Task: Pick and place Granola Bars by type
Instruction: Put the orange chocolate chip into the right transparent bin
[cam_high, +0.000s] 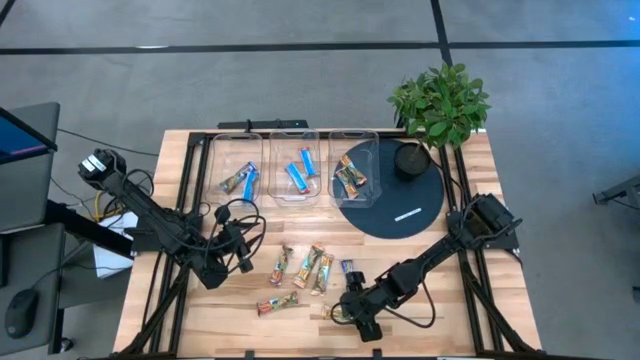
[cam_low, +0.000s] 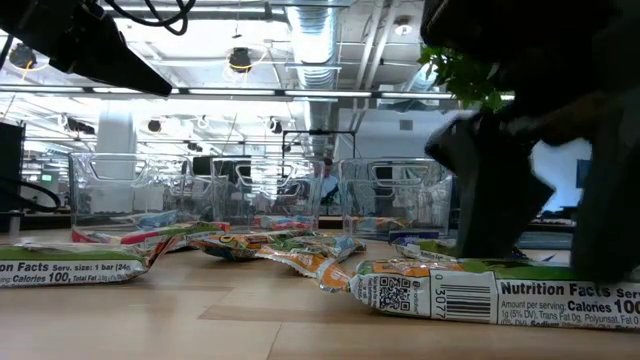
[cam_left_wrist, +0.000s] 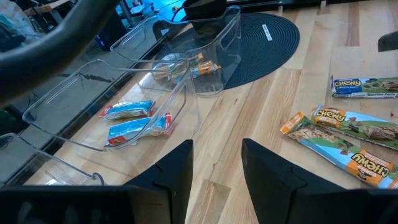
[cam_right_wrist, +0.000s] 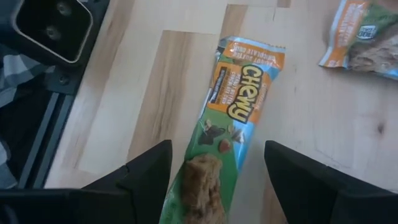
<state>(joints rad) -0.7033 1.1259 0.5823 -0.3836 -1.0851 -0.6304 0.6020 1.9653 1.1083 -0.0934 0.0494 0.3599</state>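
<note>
Several granola bars lie loose on the wooden table (cam_high: 200, 310) near its front, among them one (cam_high: 283, 265), one (cam_high: 316, 268) and one (cam_high: 278, 304). More bars lie in three clear bins: left (cam_high: 238, 180), middle (cam_high: 298, 172), right (cam_high: 350, 176). My right gripper (cam_right_wrist: 217, 180) is open and tipped down over an orange-and-green Chewy bar (cam_right_wrist: 235, 112) that lies flat on the wood. Its fingers stand on either side of the bar's near end, apart from it. My left gripper (cam_left_wrist: 216, 174) hangs open above the table (cam_high: 243, 258), left of the loose bars, with nothing between its fingers.
A dark round mat (cam_high: 392, 195) with a small white mark lies right of the bins. A potted plant (cam_high: 440, 100) stands at the far right corner. Black cables (cam_high: 235, 215) trail by my left arm. Bare wood lies between the bins and the loose bars.
</note>
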